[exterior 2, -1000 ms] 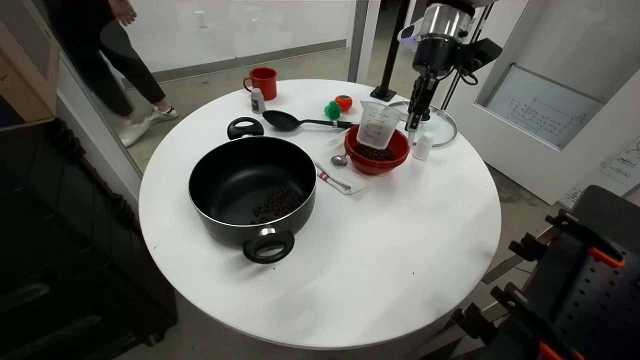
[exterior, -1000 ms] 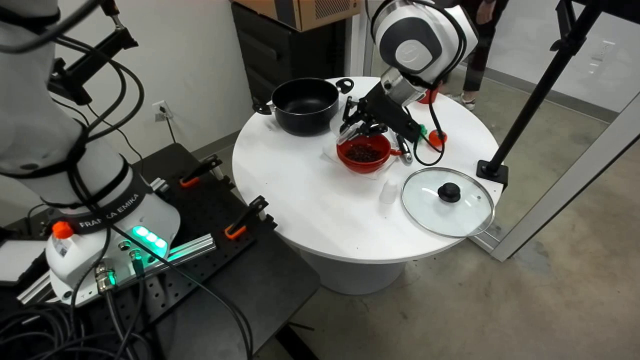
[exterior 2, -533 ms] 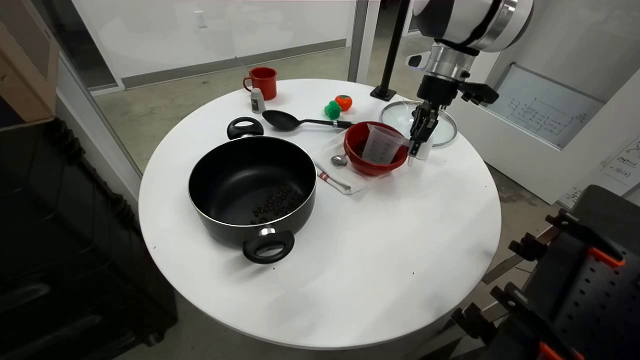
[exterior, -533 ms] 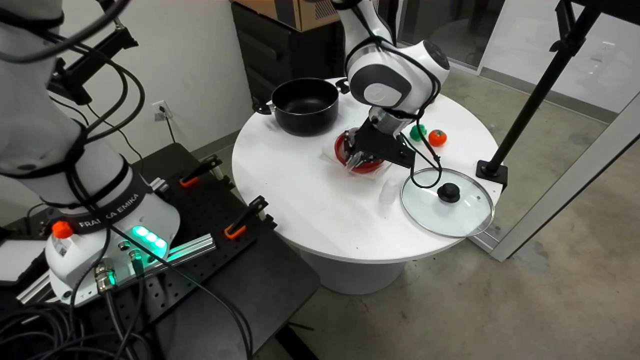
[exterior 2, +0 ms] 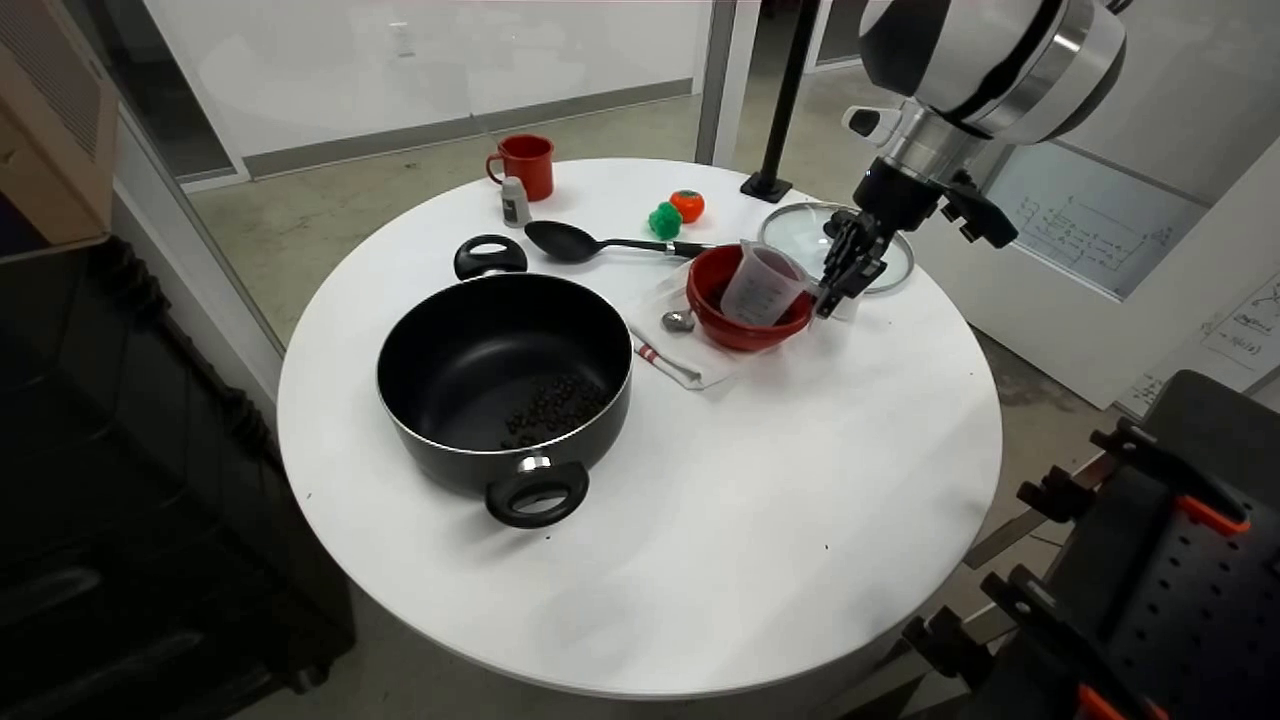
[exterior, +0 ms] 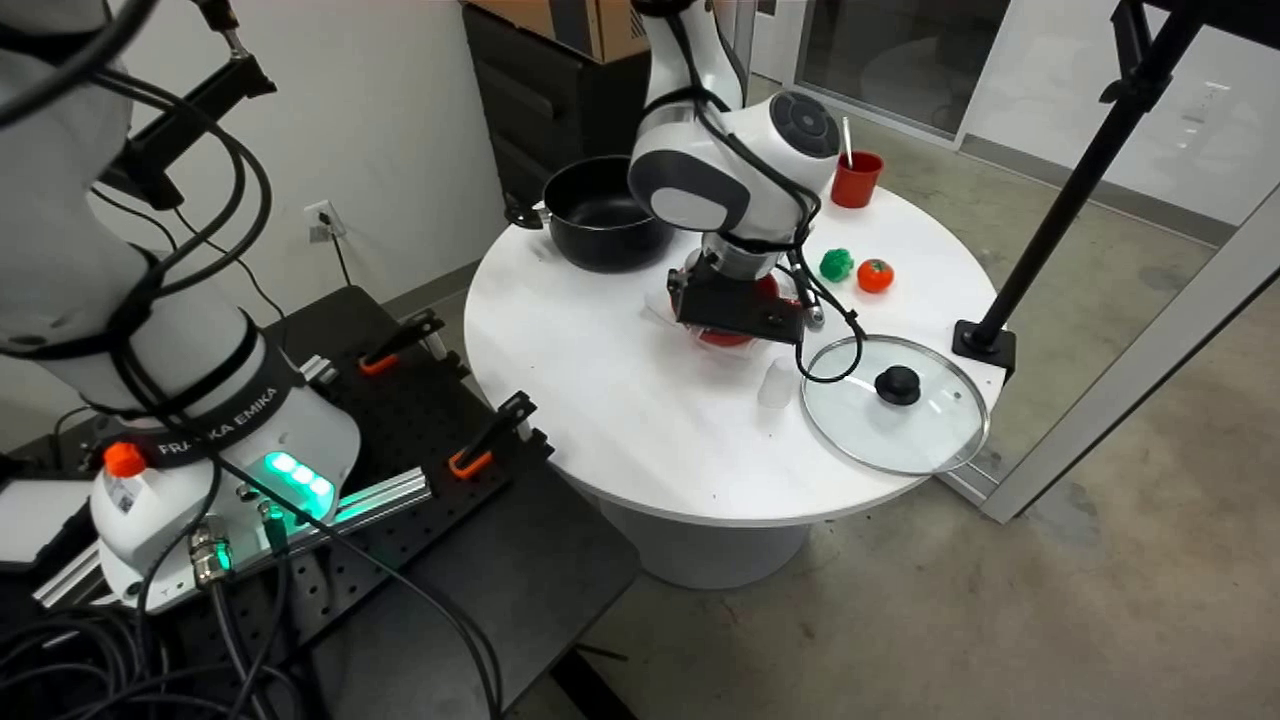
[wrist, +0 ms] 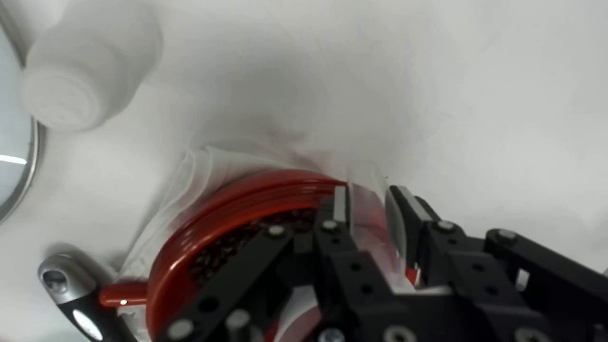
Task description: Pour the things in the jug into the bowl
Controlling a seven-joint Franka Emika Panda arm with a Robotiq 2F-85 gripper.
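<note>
Over the tabletop (exterior 2: 800, 500), fingers (wrist: 340, 209) clamping the jug (exterior 2: 760, 290) by its handle (wrist: 368, 213) partly hide the bowl (wrist: 204, 225).

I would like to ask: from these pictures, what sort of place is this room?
Probably a robotics lab: the white robot base stands on a black perforated board, black-and-orange clamps sit at its edge, and a pale rectangular panel appears written on.

White arm (exterior: 768, 138), dark-grey panel (exterior: 690, 168), black cables (exterior: 264, 200), FRANKA EMIKA lettering (exterior: 250, 411); black jaws, screws (wrist: 180, 328) seemingly silver.
</note>
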